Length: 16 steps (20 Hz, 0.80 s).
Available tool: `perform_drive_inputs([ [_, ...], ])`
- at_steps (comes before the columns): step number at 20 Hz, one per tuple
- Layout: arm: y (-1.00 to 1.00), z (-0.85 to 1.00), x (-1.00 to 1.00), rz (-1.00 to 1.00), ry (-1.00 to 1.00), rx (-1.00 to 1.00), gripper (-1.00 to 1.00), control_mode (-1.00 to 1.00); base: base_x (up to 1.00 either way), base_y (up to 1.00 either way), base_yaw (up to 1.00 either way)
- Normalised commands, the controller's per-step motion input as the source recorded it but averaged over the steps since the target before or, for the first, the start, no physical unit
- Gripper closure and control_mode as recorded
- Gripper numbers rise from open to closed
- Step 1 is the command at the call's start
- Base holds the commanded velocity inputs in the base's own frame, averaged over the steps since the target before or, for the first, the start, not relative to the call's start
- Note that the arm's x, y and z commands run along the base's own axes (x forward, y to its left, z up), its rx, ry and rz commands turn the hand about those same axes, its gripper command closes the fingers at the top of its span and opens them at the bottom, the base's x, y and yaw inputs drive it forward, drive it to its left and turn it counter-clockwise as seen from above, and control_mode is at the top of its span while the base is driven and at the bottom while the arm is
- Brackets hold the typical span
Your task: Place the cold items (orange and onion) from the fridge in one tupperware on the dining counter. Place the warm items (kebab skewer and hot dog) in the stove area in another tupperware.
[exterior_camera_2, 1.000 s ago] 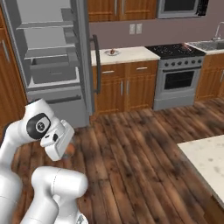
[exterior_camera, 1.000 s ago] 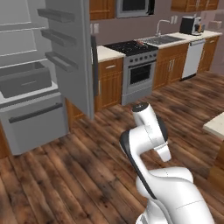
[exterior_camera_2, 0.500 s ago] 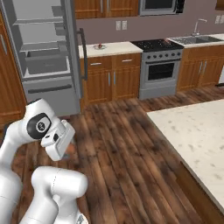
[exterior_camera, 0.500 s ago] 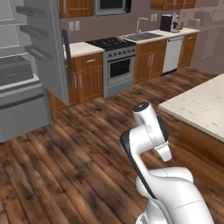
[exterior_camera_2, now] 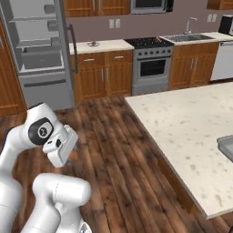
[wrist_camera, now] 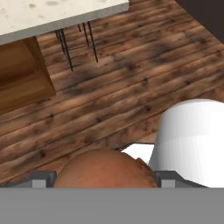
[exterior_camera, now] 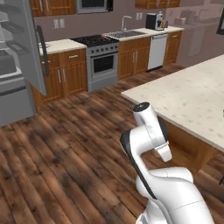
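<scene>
Clamped between my gripper's (wrist_camera: 103,179) grey fingertips (wrist_camera: 43,178) sits a round, brownish-orange onion (wrist_camera: 101,168); I judge the pale speckled stone dining counter (exterior_camera_2: 191,123) lies ahead to my right.

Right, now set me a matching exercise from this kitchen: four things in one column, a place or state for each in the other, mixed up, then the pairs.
Column one:
1. fridge
2. stove
3. dining counter
4. round brown item

Column two:
a. held in the gripper
b. pale speckled top
c. door standing open
d. right below the microwave

Pairs: 1-c, 2-d, 3-b, 4-a
</scene>
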Motion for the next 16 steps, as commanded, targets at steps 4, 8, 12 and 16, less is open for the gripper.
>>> perform_drive_inputs([
  [4,0.0,0.0,0.0,0.0,0.0,0.0,1.0,1.0,-1.0,-1.0,0.03],
  [8,0.0,0.0,0.0,0.0,0.0,0.0,1.0,1.0,-1.0,-1.0,0.06],
  [12,0.0,0.0,0.0,0.0,0.0,0.0,1.0,1.0,-0.92,-1.0,0.08],
  [16,0.0,0.0,0.0,0.0,0.0,0.0,1.0,1.0,-0.43,-1.0,0.13],
])
